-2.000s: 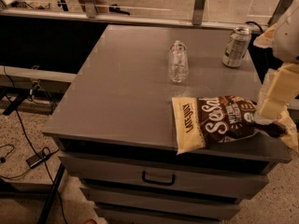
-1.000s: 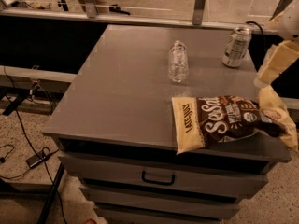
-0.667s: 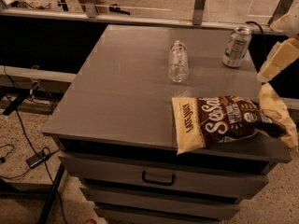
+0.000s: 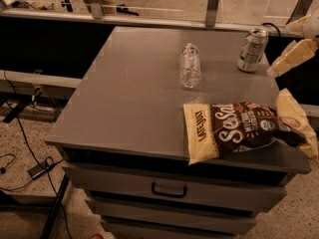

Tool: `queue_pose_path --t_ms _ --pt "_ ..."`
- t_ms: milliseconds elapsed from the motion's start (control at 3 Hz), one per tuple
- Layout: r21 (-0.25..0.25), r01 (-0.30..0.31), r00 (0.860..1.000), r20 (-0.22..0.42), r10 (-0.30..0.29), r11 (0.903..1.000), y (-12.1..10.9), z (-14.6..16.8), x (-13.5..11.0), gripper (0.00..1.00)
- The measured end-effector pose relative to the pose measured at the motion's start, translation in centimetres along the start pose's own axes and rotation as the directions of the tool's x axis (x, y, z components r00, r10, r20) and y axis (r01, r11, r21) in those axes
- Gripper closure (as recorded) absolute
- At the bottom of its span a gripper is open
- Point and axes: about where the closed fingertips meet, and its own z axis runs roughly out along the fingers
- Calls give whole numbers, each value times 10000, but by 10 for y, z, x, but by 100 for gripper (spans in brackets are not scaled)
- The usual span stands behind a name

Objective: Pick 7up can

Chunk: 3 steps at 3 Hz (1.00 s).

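My fingers (image 4: 291, 54) spread apart and holding nothing, my gripper (image 4: 285, 46) at table's (image 4: 124, 98) right edge, 7up can (image 4: 252, 50) upright just left of it, far-right corner, chip bag (image 4: 239, 128) nearer, plastic bottle (image 4: 190, 66) lying mid-table

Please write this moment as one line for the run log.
gripper: right table edge, beside 7up can, not touching | 7up can: upright, not yet picked

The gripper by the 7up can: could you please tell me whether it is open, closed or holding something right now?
Gripper: open, holding nothing; it is at the right edge of the view, just right of the 7up can and not touching it.
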Motion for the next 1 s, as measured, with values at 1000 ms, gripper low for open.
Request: queue_pose_path --t_ms 1000 --pt "797 -1352 9449 3101 1044 9876 -46 35 -28 0"
